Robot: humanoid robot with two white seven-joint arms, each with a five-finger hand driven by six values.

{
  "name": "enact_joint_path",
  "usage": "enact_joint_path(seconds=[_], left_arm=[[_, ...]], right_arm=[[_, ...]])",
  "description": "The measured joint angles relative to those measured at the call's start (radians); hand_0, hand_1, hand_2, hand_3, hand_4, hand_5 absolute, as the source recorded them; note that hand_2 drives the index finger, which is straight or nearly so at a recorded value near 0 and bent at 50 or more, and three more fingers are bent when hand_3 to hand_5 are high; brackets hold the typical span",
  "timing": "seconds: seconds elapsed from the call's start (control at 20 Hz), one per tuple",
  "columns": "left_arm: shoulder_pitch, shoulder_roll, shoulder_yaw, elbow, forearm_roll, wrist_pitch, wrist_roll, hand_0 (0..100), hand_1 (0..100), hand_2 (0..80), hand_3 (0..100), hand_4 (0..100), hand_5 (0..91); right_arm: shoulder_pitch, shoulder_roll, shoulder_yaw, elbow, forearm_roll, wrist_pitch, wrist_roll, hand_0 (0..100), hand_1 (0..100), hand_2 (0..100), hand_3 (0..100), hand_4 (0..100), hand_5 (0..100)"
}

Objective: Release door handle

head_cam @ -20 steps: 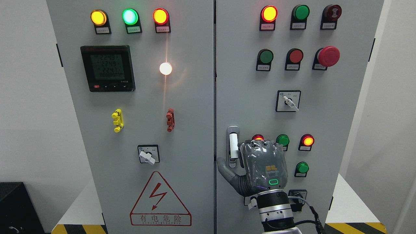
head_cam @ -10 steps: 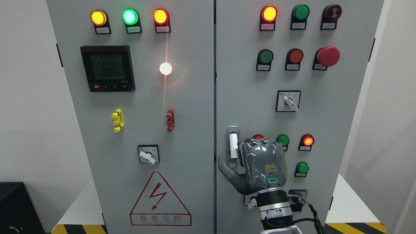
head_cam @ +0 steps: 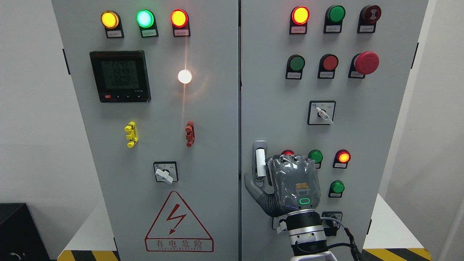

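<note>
The white door handle [head_cam: 260, 162] stands upright in its grey mount at the left edge of the right cabinet door [head_cam: 275, 108]. My right hand [head_cam: 290, 181] comes up from the bottom edge, its back toward the camera, right beside the handle. The thumb [head_cam: 252, 185] is spread out to the left, just under the handle's lower end. The other fingers [head_cam: 286, 158] bend toward the door at the handle's right, with their tips hidden. The handle bar shows uncovered, with nothing wrapped around it. The left arm is out of view.
The two cabinet doors are shut along the seam [head_cam: 239, 108]. Lamps and buttons [head_cam: 315, 156] sit close to the right of my hand, a rotary switch [head_cam: 321, 113] above it. The left door carries a meter [head_cam: 120, 76], a switch [head_cam: 165, 172] and a hazard sign [head_cam: 178, 224].
My right hand has barely moved, and the thumb is still just under the handle. The handle and doors have not moved.
</note>
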State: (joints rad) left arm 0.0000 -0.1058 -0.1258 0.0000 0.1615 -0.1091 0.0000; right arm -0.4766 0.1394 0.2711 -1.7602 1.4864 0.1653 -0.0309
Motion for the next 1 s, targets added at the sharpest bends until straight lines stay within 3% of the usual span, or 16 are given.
enact_joint_path(seconds=[1.0], left_arm=[[0.0, 0.0, 0.0, 0.0, 0.0, 0.0, 0.0, 12, 56, 0.0, 0, 0, 0.0]], right_arm=[[0.017, 0.002, -0.005, -0.006, -0.001, 0.022, -0.003, 40, 39, 95, 100, 99, 100]])
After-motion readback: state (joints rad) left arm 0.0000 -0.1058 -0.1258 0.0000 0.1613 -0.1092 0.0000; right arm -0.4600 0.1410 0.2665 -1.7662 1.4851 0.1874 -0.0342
